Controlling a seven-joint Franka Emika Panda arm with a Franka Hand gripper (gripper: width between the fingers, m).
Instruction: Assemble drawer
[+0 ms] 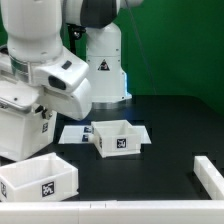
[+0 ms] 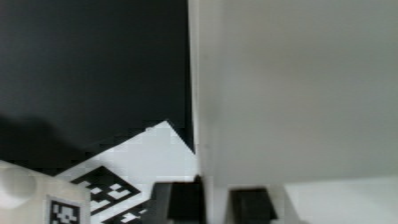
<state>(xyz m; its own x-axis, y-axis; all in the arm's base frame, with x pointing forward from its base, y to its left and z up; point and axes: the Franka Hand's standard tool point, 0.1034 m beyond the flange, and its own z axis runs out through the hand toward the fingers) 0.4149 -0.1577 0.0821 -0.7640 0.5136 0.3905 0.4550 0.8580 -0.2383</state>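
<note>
Though blocked by the arm's own wrist housing, exterior view first: drawer casing [image 1: 22,125] at the exterior view's left, directly under the wrist, black fingertips seen at its top edge. Small open tray [image 1: 116,138] mid-table, well apart toward the exterior view's right, sitting on the marker board [image 1: 74,133]. Second tray [image 1: 40,180] near the front edge, just below the casing. White part [image 1: 211,176] at the exterior view's right, cut off by the frame, kind unclear.

Wrist view: gripper [image 2: 214,204] pinched nearly together, apparently clamped on a thin upright white wall of the casing [image 2: 294,90]. Wall's long edge running straight away from the fingers [image 2: 178,203], but probably the coming move a lift up off the table. Black table [image 2: 89,70] to one side. Tag pattern [image 2: 102,190] partly cropped, owner unclear. Contact itself blurred.
</note>
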